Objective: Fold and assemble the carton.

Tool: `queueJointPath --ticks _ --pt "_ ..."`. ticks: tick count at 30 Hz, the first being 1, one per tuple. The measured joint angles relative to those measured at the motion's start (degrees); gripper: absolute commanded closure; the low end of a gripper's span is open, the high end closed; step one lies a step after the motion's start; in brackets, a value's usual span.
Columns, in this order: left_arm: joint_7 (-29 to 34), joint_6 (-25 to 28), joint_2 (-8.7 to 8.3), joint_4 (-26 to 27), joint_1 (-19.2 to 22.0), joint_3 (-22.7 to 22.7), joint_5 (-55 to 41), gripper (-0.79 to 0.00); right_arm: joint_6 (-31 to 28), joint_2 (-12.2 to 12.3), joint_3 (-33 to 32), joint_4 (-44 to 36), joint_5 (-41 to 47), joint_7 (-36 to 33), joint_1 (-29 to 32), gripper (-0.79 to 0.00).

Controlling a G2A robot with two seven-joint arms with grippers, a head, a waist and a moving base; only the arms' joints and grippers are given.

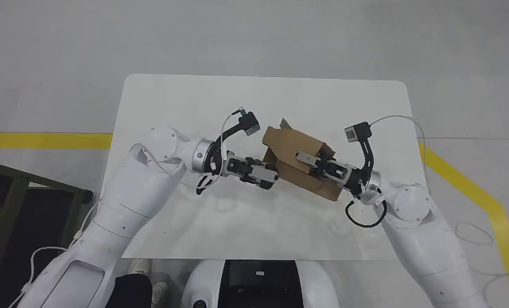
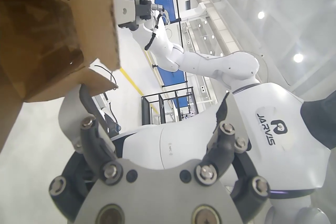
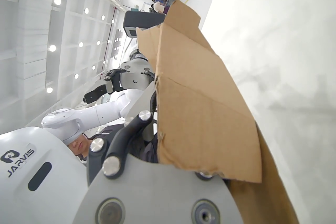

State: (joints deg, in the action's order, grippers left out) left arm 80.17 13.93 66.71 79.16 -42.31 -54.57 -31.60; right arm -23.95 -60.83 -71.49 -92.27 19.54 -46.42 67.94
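the brown carton, partly opened, is over the white table, a little right of its middle, with a flap sticking up at its far left corner. the left gripper is just beside the carton's near left edge, jaws spread wide, one finger close under a flap corner. the right gripper lies across the carton's top from the right; i cannot tell whether it is clamped on the cardboard.

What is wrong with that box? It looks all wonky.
Nothing is spilled or broken. The carton looks crooked because it is only half folded. Its flaps stick out at odd angles, and one fold has a slightly ragged edge.
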Motion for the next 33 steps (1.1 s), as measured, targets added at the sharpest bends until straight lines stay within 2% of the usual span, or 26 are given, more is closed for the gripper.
queueJointPath --ticks 15,33 --pt "-0.02 -0.03 1.06 -2.73 0.67 2.16 -3.41 -0.785 0.38 -0.55 1.73 -1.75 -1.24 1.83 0.06 0.0" --pt "0.7 -0.3 0.94 -2.81 0.5 0.95 -2.85 -0.785 0.53 -1.11 3.38 -1.41 -1.0 1.63 -0.02 0.0"
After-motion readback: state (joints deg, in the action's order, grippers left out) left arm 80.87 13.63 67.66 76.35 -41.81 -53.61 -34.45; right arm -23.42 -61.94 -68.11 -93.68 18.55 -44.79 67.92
